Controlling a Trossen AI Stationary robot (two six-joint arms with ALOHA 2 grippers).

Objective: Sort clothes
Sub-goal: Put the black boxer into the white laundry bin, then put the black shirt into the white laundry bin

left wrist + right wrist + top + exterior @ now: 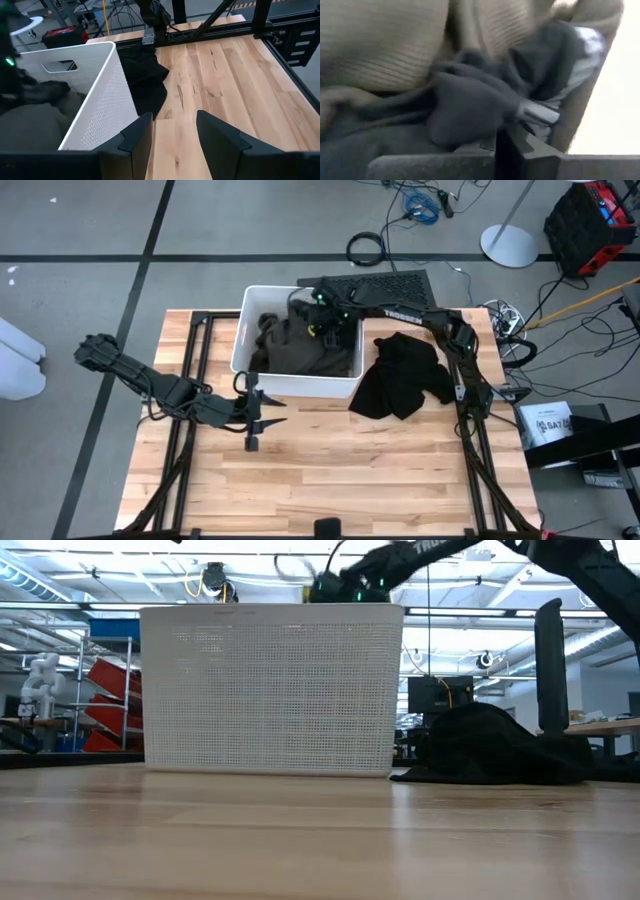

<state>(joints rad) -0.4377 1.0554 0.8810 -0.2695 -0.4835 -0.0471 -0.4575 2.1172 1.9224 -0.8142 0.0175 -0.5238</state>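
Observation:
A white bin (243,330) stands at the table's far middle with olive-brown clothes (290,352) piled inside. My right gripper (322,320) reaches down into the bin from the far right, shut on a dark garment (470,107) that bunches over the ribbed olive-brown cloth (385,45). A black garment (400,375) lies spread on the table right of the bin. My left gripper (255,418) hovers open above the table just in front of the bin's near wall (110,95), with nothing between its fingers (137,135). My right gripper holds the dark garment by a bunched fold (492,125) right at its fingertips, coming from above and slanting down into the bin. The cloth hangs slack below the fingers onto the clothes in the bin. One layer or several, I cannot tell.
Bare wooden tabletop (330,470) stretches across the near half. Black frame rails (190,360) run along the left and right sides of the table. The bin's wall (270,690) fills the middle of the low view, with the black garment (490,745) beside it.

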